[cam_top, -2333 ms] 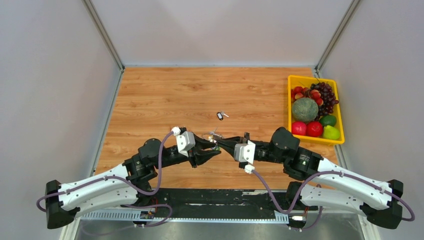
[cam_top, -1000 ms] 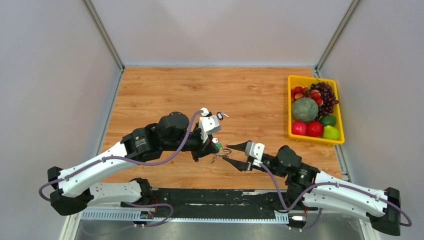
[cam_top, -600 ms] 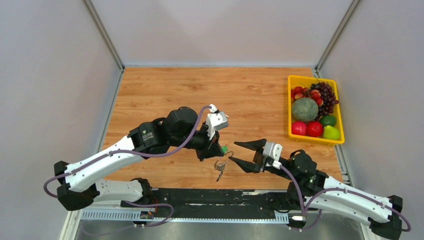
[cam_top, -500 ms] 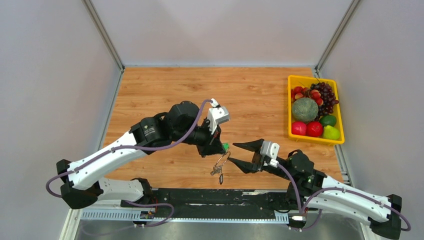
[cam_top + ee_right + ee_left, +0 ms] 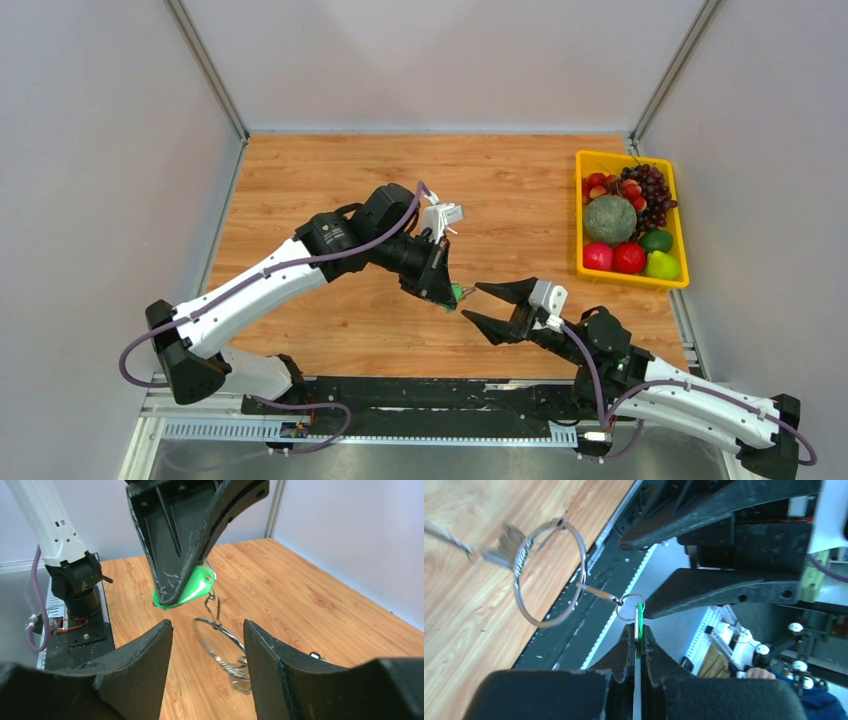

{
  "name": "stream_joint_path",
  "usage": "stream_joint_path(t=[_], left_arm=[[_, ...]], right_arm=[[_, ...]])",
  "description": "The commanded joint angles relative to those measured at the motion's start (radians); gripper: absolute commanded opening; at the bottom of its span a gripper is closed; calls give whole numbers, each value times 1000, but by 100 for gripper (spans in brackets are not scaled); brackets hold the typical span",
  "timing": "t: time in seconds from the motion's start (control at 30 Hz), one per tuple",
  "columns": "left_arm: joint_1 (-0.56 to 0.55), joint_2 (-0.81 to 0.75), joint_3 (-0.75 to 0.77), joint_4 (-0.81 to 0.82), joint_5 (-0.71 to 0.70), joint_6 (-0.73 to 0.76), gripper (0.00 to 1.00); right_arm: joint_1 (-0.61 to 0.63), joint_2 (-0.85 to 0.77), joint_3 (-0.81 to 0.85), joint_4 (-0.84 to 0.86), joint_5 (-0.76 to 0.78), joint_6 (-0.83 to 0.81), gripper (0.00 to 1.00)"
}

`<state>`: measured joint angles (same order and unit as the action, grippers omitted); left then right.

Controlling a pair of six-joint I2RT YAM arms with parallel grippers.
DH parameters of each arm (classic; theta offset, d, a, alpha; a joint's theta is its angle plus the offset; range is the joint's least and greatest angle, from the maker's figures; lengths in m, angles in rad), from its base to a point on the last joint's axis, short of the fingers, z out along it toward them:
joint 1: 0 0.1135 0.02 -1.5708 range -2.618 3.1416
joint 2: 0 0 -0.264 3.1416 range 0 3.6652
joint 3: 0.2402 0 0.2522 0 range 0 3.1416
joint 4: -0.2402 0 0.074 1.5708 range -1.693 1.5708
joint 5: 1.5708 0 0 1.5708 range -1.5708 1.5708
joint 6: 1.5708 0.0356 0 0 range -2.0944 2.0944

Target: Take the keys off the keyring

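Left tool (image 5: 635,640) clamped on green tag (image 5: 639,622); keyring (image 5: 544,625) dangles below: light, thin, slick wire, likely swings. Right tool (image 5: 207,625) apart; grip ring opposite keys (image 5: 506,550).

Robotics lab cell, plain white walls (image 5: 100,150), aluminium frame posts (image 5: 207,70), wooden tabletop (image 5: 330,180) (fruit tray (image 5: 632,278) at its edge), two cabled arms (image 5: 250,290).

no readable txt, no labels, brands or nos. legible in any view
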<state>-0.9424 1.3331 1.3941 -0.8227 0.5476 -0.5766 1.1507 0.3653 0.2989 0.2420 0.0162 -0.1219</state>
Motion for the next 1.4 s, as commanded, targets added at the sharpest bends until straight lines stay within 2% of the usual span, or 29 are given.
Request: stream_joint_path(t=[0.0, 0.27, 0.67, 1.03, 1.37], left_arm=[[14, -28, -15, 112, 128, -148, 0], [16, -11, -28, 166, 244, -202, 0], [16, -18, -44, 188, 285, -200, 0], [17, -29, -53, 188, 294, -203, 0], [16, -41, -69, 188, 296, -200, 0]], right_arm=[[-1, -3, -18, 38, 67, -9, 59], [-2, 30, -78, 178, 1, -57, 58], [-2, 25, -61, 196, -152, -56, 55], [-1, 55, -24, 207, -139, -58, 45], [0, 43, -24, 233, -167, -59, 41]])
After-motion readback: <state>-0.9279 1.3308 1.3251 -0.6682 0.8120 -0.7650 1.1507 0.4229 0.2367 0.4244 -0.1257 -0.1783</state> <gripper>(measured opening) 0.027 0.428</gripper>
